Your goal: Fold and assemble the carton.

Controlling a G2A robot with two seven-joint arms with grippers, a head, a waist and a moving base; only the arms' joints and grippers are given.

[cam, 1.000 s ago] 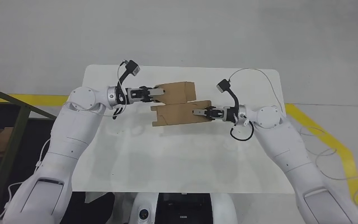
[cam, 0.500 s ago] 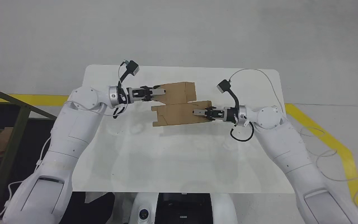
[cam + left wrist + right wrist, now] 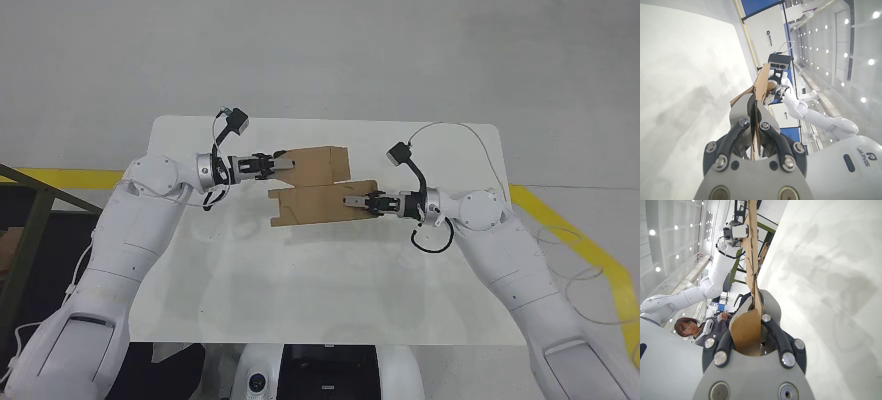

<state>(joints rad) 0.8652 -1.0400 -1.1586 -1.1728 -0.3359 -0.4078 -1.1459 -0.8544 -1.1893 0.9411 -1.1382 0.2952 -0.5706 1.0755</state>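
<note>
While the carton [image 3: 315, 185] hung over the table [image 3: 330, 290], the left gripper [image 3: 285, 162] pinched one end and the right gripper [image 3: 350, 200] pinched the other.

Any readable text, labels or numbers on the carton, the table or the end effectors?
On the carton: none, plain brown cardboard on the faces shown.
On the table: none.
On the left end effector and right end effector, both clamped on the carton: none visible.
On the wall panels behind: brand print only, not transcribed.
</note>
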